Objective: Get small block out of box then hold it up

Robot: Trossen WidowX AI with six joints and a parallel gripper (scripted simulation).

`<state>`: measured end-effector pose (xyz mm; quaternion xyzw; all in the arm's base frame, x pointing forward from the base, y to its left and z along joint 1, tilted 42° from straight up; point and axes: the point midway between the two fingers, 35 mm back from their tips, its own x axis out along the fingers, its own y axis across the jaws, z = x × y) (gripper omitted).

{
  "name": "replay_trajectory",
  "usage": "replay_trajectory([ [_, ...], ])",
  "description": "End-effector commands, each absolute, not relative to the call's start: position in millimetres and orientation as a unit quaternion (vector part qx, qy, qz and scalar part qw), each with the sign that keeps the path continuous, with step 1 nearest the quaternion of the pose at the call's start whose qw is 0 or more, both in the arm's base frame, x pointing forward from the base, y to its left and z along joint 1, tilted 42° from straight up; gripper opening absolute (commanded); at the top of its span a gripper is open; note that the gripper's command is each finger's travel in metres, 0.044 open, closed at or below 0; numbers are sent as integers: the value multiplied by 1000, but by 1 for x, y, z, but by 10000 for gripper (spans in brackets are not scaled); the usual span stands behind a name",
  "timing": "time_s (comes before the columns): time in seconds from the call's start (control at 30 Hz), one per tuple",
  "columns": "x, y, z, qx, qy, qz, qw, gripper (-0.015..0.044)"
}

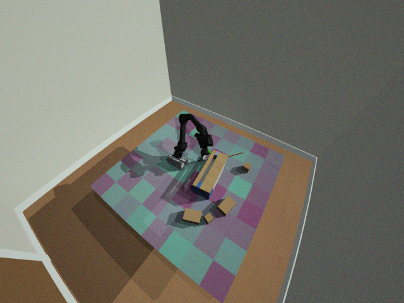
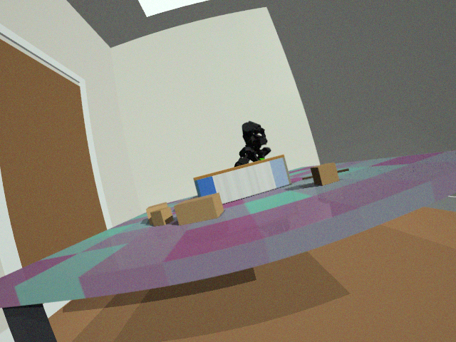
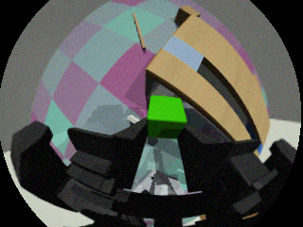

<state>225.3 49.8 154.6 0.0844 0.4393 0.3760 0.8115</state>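
The small green block (image 1: pixel 209 151) (image 2: pixel 262 159) (image 3: pixel 166 111) is outside the box, held off the table between the fingertips. My gripper (image 1: pixel 207 152) (image 3: pixel 162 121) is shut on it; the wrist view shows a finger on each side. The long box (image 1: pixel 213 176) (image 2: pixel 243 184) (image 3: pixel 224 54) stands upright on the table, with a wooden top that has a slot and blue and pale blue end parts. The gripper and block are close to the box's far end in the top view. In the exterior view the box partly hides the arm. Any gap between block and box is hard to judge.
A thin stick (image 1: pixel 235 154) (image 2: pixel 343 170) (image 3: pixel 139 32) lies past the box's far end. A wooden cube (image 1: pixel 246 167) (image 2: pixel 325 174) stands to the right of the box. Two larger wooden blocks (image 1: pixel 192 216) (image 1: pixel 226 205) and a small one (image 1: pixel 208 218) lie off the blue end.
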Motion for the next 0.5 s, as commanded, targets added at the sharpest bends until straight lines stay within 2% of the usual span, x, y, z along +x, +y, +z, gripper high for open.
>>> replay_trajectory([
  [0.0,227,47,157,157,468,339,801,0],
  [0.47,228,38,162,382,541,202,722,0],
])
